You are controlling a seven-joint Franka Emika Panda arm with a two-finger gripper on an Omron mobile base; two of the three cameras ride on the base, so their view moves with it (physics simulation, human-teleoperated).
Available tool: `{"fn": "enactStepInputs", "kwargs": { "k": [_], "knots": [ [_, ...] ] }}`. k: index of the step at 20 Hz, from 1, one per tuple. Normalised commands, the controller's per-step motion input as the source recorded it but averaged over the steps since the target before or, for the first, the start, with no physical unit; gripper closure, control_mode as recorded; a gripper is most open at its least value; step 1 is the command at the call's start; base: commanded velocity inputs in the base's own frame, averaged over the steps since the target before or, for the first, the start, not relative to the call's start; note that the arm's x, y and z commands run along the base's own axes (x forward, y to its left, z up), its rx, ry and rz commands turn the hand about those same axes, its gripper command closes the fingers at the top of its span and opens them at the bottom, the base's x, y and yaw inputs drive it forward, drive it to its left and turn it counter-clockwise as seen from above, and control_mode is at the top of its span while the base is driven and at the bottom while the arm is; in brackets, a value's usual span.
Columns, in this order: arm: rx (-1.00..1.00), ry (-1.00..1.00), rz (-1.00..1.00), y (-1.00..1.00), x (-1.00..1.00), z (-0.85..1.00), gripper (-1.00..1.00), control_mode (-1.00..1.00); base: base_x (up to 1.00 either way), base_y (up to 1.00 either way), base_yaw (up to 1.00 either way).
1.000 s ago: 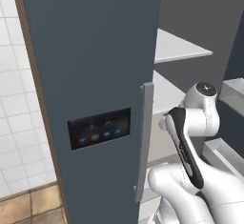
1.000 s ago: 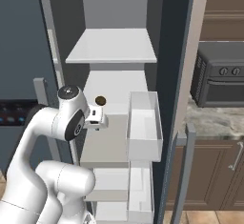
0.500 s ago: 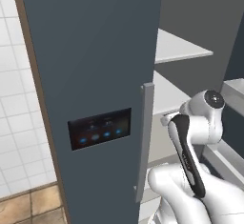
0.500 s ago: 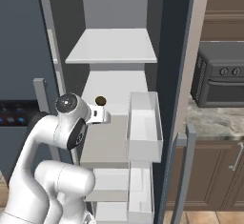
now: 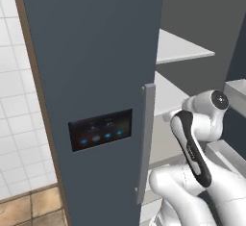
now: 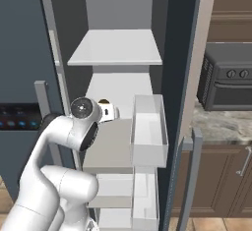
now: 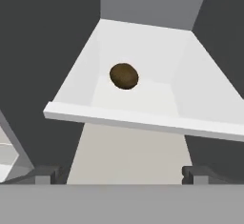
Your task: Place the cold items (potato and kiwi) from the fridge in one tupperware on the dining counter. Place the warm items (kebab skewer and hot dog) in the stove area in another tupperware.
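Two fingers (image 7: pixel 122 174) spread wide, aimed at kiwi (image 7: pixel 124 76) on fridge shelf (image 7: pixel 143 123).

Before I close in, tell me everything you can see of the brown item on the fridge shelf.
The brown item is a small, rounded oval with a dull, mottled brown skin; whether it is the potato or the kiwi cannot be told. It lies alone on a white fridge shelf, toward the left of the middle, resting on the shelf surface with nothing else touching it. The open gripper is well short of it, its fingers wide apart at the bottom of the hand view.
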Motion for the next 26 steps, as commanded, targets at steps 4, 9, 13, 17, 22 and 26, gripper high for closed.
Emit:
{"fn": "enactStepInputs", "kwargs": {
  "k": [4, 9, 13, 17, 22, 26],
  "knots": [
    [0.0, 0.11, 0.17, 0.0, 0.36, 0.41, -1.0, -1.0, 0.0, 0.0, 0.0],
    [-0.02, 0.17, 0.12, 0.0, 0.5, 0.22, -1.0, -1.0, 0.0, 0.0, 0.0],
    [0.0, 0.01, 0.08, -0.02, 0.68, -0.04, -1.0, -1.0, 0.0, 0.0, 0.0],
    [0.0, 0.04, 0.11, -0.03, 0.72, -0.01, -1.0, -1.0, 0.0, 0.0, 0.0],
    [0.0, 0.01, 0.06, 0.06, 0.51, -0.28, -1.0, -1.0, 0.0, 0.0, 0.0],
    [0.0, -0.05, 0.0, 0.1, 0.35, -0.52, -1.0, -1.0, 0.0, 0.0, 0.0]
  ]
}}
